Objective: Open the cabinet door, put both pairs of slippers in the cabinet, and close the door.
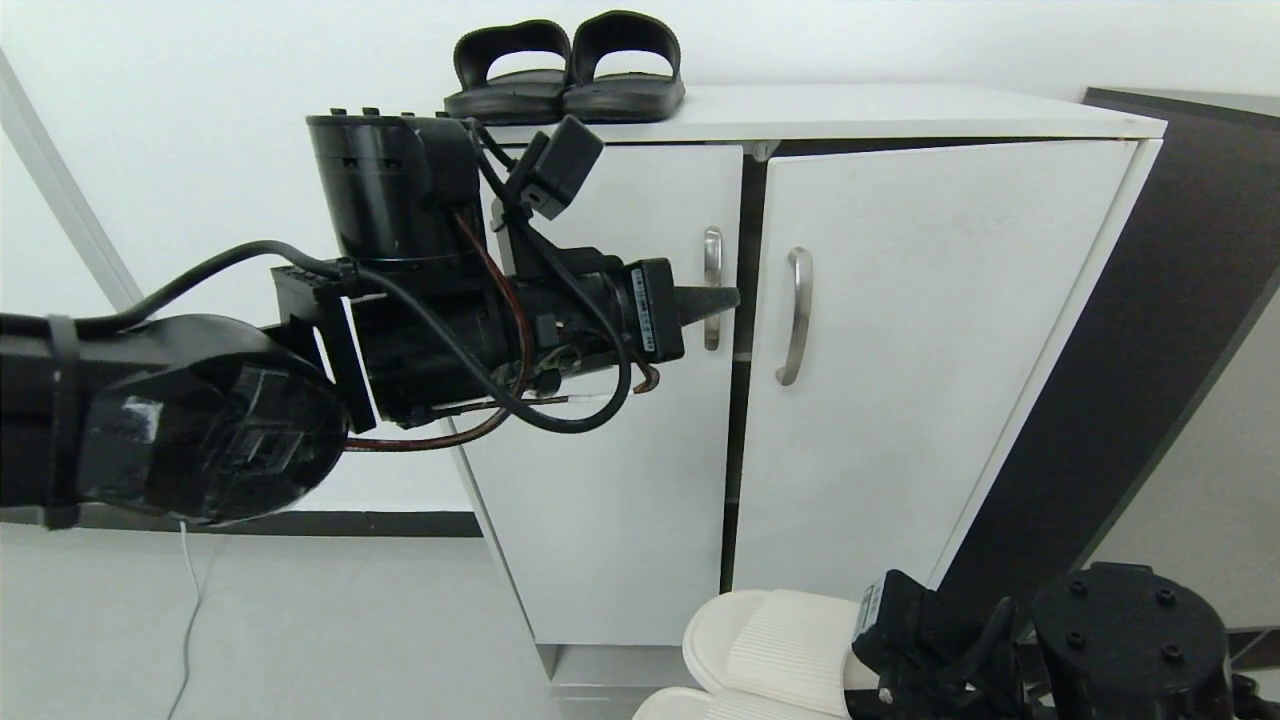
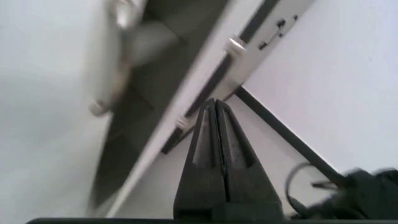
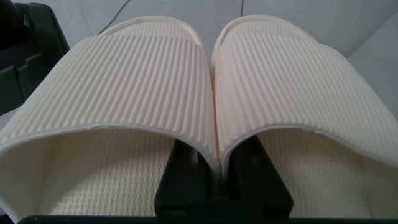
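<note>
A plain white wall (image 1: 200, 120) stands behind, evenly lit, with a black skirting strip (image 1: 400, 523) along its foot. The floor (image 1: 350, 630) is pale grey; a thin white cord (image 1: 196, 600) trails across it. A dark panel (image 1: 1180, 300) rises at the right.

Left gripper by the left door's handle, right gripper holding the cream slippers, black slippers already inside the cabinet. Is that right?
Not quite. The black slippers sit on top of the cabinet, not inside it; the head view shows this. The left gripper is by the left door's handle and the right gripper holds the cream slippers.
</note>
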Motion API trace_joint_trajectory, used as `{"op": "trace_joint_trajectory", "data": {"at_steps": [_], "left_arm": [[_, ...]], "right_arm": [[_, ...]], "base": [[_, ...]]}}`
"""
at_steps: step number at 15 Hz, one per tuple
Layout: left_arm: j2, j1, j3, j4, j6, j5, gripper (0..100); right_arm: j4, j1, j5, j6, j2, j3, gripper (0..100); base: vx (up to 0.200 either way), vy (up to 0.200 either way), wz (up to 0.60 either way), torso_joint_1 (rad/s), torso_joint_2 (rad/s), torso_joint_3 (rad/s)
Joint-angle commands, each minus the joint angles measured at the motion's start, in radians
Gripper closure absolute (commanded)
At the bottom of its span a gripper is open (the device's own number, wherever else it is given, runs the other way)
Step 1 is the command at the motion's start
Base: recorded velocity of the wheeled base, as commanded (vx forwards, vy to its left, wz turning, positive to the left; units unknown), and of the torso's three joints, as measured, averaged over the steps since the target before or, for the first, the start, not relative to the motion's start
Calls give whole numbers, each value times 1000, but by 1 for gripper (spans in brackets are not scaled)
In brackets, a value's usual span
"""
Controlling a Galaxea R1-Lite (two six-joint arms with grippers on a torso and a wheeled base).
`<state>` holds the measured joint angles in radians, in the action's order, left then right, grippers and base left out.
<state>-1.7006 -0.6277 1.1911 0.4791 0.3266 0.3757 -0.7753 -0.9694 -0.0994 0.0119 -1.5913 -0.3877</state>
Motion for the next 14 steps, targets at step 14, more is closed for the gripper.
{"op": "trace_joint_trajectory", "data": {"at_steps": [14], "left_arm": [[-228, -4, 231, 12, 3, 0, 100]], "right_arm": [[1, -49, -8, 16, -1, 61, 100]], "base": [[0, 0, 0, 0, 0, 0]]}}
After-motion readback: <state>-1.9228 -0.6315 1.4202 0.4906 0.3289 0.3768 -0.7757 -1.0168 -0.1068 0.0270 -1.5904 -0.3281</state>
